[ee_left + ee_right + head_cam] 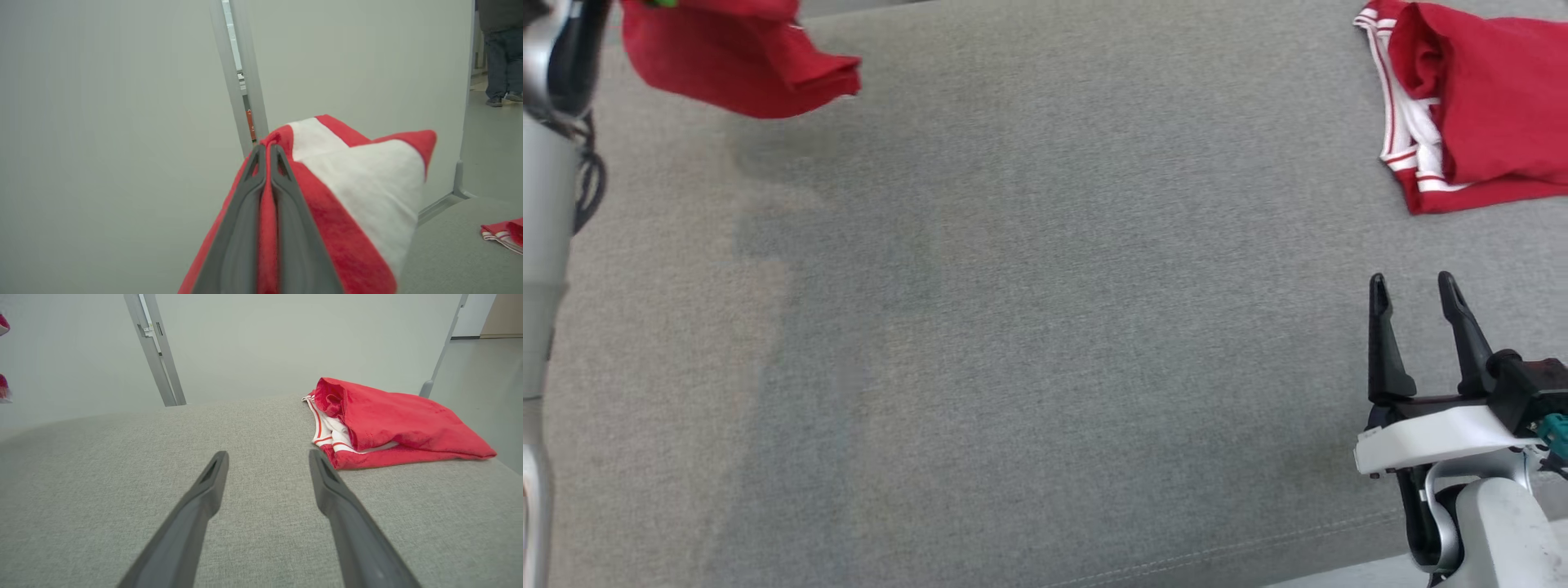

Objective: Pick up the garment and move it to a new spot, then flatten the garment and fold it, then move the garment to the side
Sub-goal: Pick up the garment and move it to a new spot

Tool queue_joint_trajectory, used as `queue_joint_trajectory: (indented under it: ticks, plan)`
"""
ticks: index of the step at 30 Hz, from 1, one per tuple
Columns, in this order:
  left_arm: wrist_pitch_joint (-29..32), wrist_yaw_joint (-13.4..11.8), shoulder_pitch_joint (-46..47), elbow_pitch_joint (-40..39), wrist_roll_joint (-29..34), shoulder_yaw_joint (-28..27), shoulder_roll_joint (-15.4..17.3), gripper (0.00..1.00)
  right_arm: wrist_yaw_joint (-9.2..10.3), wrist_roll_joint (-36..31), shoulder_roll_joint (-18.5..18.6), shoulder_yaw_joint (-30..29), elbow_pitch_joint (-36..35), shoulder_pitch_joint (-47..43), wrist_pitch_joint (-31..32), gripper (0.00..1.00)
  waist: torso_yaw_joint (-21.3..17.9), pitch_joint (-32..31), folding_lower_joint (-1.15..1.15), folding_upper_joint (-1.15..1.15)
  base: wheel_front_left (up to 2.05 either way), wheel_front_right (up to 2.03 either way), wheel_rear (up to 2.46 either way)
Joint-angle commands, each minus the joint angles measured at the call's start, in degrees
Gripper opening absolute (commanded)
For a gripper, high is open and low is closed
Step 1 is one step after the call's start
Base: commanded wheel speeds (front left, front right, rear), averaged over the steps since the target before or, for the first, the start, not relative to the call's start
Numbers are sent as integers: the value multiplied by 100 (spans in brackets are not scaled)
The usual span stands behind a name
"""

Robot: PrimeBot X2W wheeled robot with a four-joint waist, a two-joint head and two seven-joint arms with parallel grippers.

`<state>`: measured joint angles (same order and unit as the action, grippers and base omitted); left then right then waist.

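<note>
The left tool (267, 149) has its fingers pressed together, clamped on the red garment with a white panel (359, 183), fabric pinched between them. The garment hangs lifted over the far-left corner of the grey fabric-covered desk (1045, 327), with a shadow on the desk below it. The right tool (1413, 286) has its fingers apart with nothing between them, low over the desk's near-right part, tips toward the far edge. A second red garment with white striped trim (1486, 106) lies folded on the desk's far-right part, apart from the right tool. Pale wall panels (286, 335) and a grey post (155, 351) stand behind the desk's far edge. A person's legs in dark trousers (500, 53) stand on the floor beyond the desk.
</note>
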<state>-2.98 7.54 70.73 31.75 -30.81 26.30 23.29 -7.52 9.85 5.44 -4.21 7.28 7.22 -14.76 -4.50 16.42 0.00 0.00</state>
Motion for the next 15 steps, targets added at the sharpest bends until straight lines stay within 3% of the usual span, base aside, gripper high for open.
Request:
queue_joint_trajectory:
  ticks: [1, 9, 15]
  plan:
    - [53, -49, 72, -160, 18, 59, -72, 0, 6, 22, -40, 28, 40, -14, -39, 100, -369, -205, 0, 0, 0, 0, 0]
    - [258, -226, -400, -926, -55, 444, -667, 0, 6, 124, -185, 152, 81, 81, -45, 100, -880, -142, 0, 0, 0, 0, 0]
    - [106, -409, -1350, -1007, -270, 658, -1003, 0, 6, 180, -231, 171, 49, 79, -47, 100, -1063, -42, 0, 0, 0, 0, 0]
